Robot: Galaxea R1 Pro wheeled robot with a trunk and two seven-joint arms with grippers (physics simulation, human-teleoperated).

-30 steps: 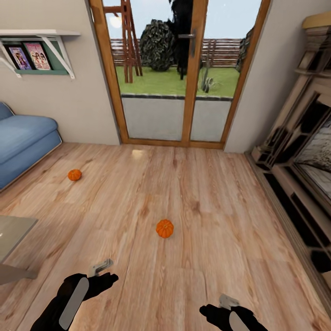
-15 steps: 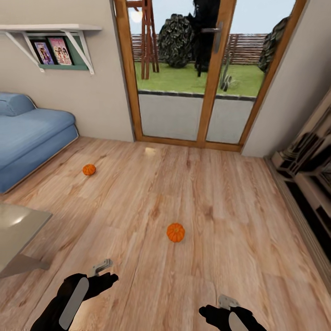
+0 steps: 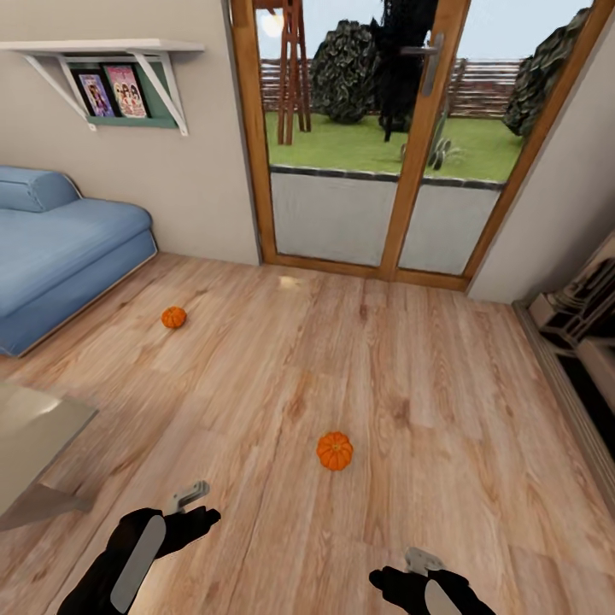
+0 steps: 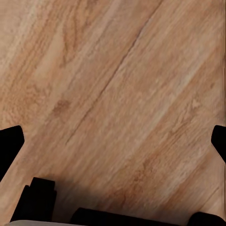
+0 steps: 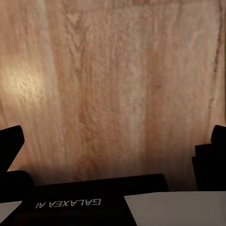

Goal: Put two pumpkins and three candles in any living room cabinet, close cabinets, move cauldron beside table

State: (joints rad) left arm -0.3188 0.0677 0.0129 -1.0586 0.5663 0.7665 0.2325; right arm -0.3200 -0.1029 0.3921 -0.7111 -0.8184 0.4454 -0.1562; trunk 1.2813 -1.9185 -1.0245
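Two grippers sit at the near edge of the head view, the left gripper (image 3: 190,495) at about seven o'clock and the right gripper (image 3: 420,559) at about five o'clock, both held low over the wooden floor (image 3: 410,384). In the left wrist view the dark fingertips (image 4: 10,143) stand far apart at the frame's sides with bare planks between them, so that claw is spread wide and holds nothing. The right wrist view gives the same picture: fingertips (image 5: 11,140) wide apart, nothing between them but floor.

Just ahead of the arms, near the centre of the head view, the nearer pumpkin (image 3: 335,450) lies on the planks, well apart from both claws. A pale table corner (image 3: 34,427) juts in at nine o'clock. Farther off, at about ten o'clock, the second pumpkin (image 3: 173,317) rests on the floor near the blue sofa (image 3: 60,248). At three o'clock a dark fireplace surround stands at the wall; it is not a cabinet. Beyond, at twelve o'clock, stand wood-framed glass doors (image 3: 401,137), and at eleven o'clock a wall shelf (image 3: 111,47) with pictures.
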